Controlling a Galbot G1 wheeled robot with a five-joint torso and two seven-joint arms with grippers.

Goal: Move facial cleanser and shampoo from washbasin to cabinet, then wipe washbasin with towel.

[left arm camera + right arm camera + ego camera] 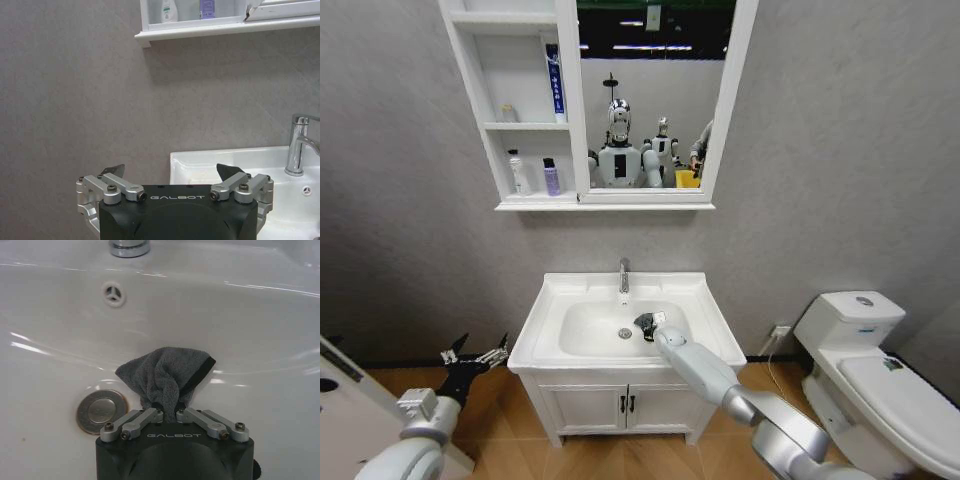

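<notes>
Right hand (pixel 167 412) lowered into the bowl of the washbasin (pixel 705 310), fingers clamped together on a bunched fold of the dark grey towel (pixel 165 372). Towel pressed against the white bowl surface just beside the metal drain (pixel 100 411), with the overflow hole (pixel 114 292) and chrome faucet (pixel 624 275) farther toward the back rim. Seen from the head camera, towel (pixel 645 323) dark at the tip of the right arm, just right of the drain. Left hand (pixel 172 176) held low beside the washbasin on its left, clear of it, fingers spread wide apart and gripping nothing. Cabinet (pixel 475 110) on the wall above: white bottle (pixel 515 172) and purple bottle (pixel 551 177) standing in the lowest niche, blue-and-white tube (pixel 554 82) upright in the middle niche next to the mirror panel (pixel 655 90).
</notes>
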